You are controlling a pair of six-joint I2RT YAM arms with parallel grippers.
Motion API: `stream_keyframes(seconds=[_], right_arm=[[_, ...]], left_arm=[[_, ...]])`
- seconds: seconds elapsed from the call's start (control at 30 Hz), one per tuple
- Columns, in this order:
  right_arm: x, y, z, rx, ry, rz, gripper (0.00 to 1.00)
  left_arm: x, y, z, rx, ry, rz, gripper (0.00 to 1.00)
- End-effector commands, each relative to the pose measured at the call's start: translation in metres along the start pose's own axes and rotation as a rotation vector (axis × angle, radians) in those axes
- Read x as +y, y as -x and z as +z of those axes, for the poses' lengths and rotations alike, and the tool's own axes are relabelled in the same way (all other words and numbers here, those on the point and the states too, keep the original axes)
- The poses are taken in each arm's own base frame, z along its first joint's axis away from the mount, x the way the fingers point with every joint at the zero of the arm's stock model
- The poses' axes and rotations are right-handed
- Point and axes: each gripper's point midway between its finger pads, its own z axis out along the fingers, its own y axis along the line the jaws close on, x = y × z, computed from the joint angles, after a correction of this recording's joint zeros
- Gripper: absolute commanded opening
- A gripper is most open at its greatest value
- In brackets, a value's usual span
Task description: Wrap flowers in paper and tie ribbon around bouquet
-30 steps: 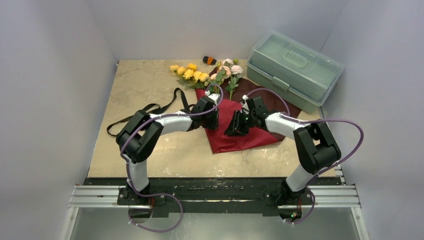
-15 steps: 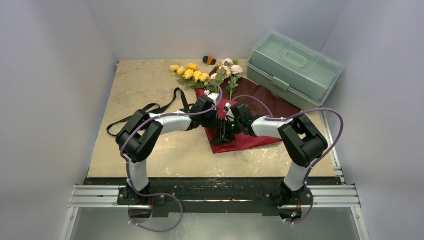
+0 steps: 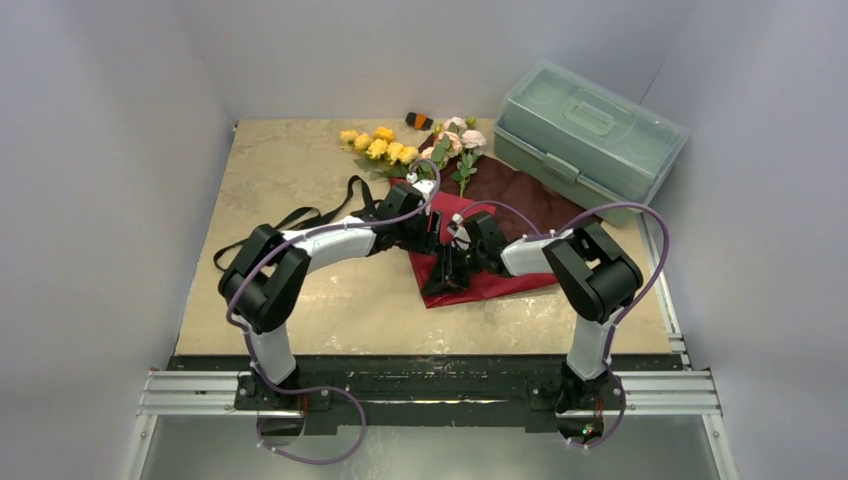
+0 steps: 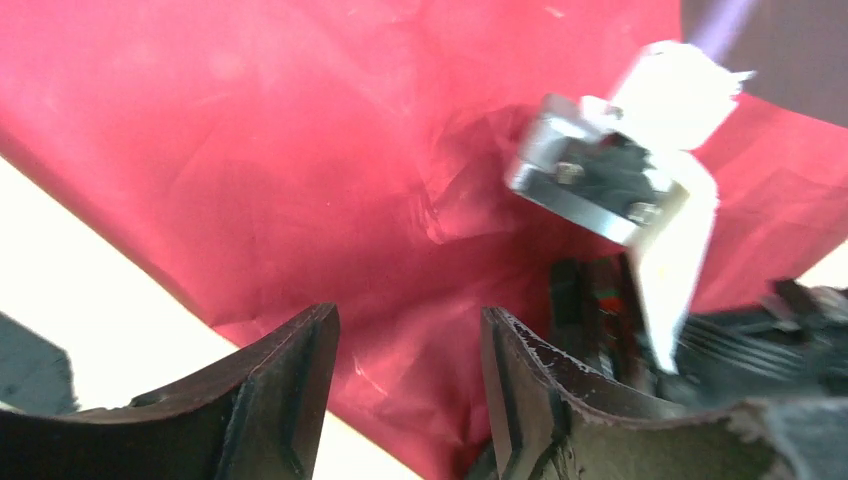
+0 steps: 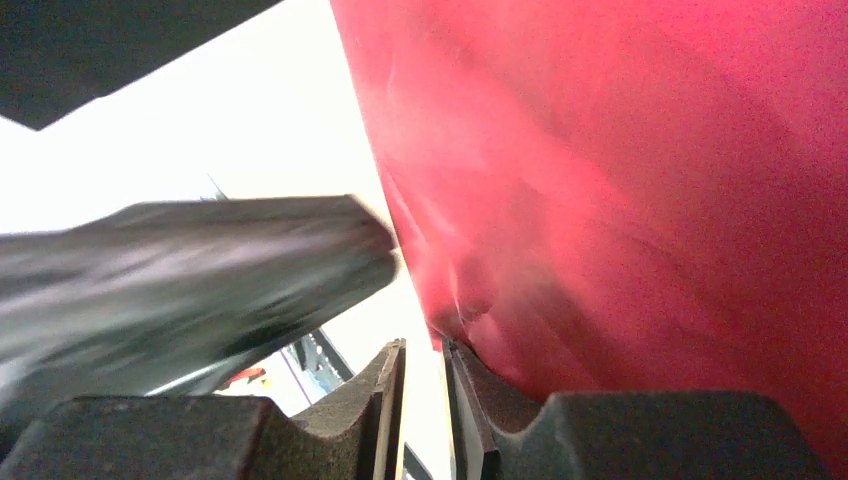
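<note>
My left pincer (image 4: 408,325) stands wide over the paper (image 3: 492,288). My right pincer (image 5: 425,345) is narrow at its edge, and I cannot tell whether it grips. From above, the paper lies mid-table, running from 7 to 1 o'clock, with the flowers (image 3: 440,145) at 12. My wrist views show only red.

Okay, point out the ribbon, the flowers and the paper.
ribbon (image 3: 350,182): top view, top of its loop.
flowers (image 3: 385,148): top view, yellow blooms.
paper (image 3: 490,288): top view, near red edge.
</note>
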Motion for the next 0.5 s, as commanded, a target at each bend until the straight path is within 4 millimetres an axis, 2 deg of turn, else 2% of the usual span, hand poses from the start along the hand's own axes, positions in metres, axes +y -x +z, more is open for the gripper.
stream_keyframes(seconds=[0.0, 0.13, 0.33, 0.47], right_arm=[[-0.022, -0.001, 0.008, -0.011, -0.062, 0.009, 0.27], [-0.019, 0.002, 0.008, -0.013, -0.055, 0.009, 0.26], [-0.017, 0.004, 0.009, -0.016, -0.053, 0.018, 0.25], [-0.019, 0.003, 0.01, -0.016, -0.054, 0.034, 0.24]], left_arm=[[-0.021, 0.042, -0.048, -0.068, -0.057, 0.132, 0.57], [-0.019, 0.011, -0.057, 0.043, -0.088, 0.159, 0.41], [-0.007, -0.028, -0.049, 0.112, -0.07, 0.078, 0.04], [-0.005, -0.048, -0.038, 0.163, -0.083, 0.049, 0.0]])
